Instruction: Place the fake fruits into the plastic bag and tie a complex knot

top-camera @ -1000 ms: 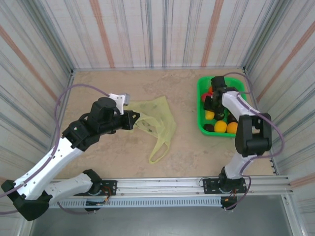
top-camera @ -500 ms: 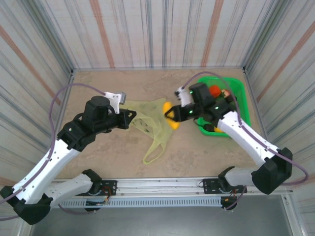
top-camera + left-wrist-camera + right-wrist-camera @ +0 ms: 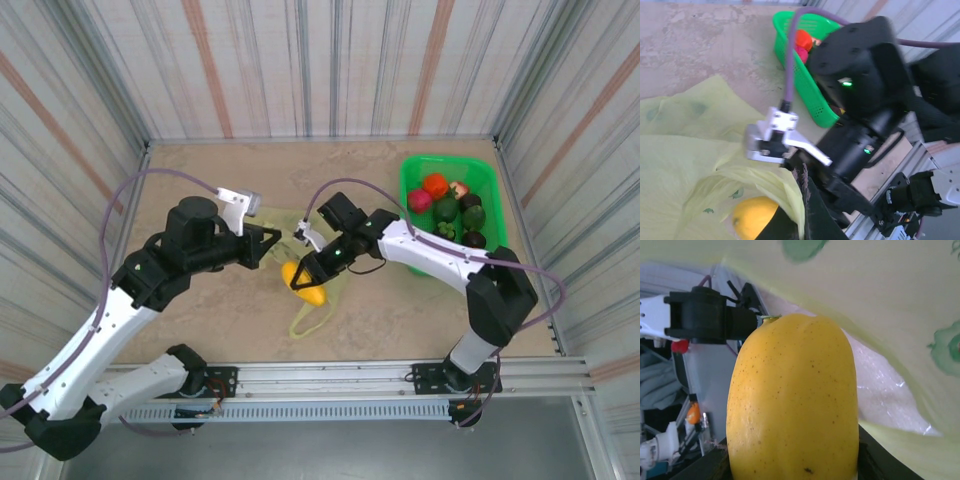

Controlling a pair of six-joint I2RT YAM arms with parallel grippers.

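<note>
The yellow-green plastic bag (image 3: pixel 280 225) lies crumpled mid-table, one handle loop (image 3: pixel 308 322) trailing toward the near edge. My left gripper (image 3: pixel 268 243) is shut on the bag's edge and lifts it, as the left wrist view shows (image 3: pixel 802 195). My right gripper (image 3: pixel 305 272) is shut on a yellow fake fruit (image 3: pixel 303 283) at the bag's mouth. In the right wrist view that fruit (image 3: pixel 795 400) stands between the fingers with bag film (image 3: pixel 890 305) above it. The left wrist view has the same fruit (image 3: pixel 752 225) under the raised plastic (image 3: pixel 690 130).
A rigid green mesh basket (image 3: pixel 408 215) at the right back holds red, green and dark fruits (image 3: pixel 436 185). The right arm's black wrist (image 3: pixel 860 75) looms close to my left gripper. Striped walls enclose the table; a metal rail runs along the near edge.
My right arm swung from the basket leftward and toward the near edge, carrying the yellow fruit to the bag's mouth. The left gripper kept its hold; the bag shifted slightly.
</note>
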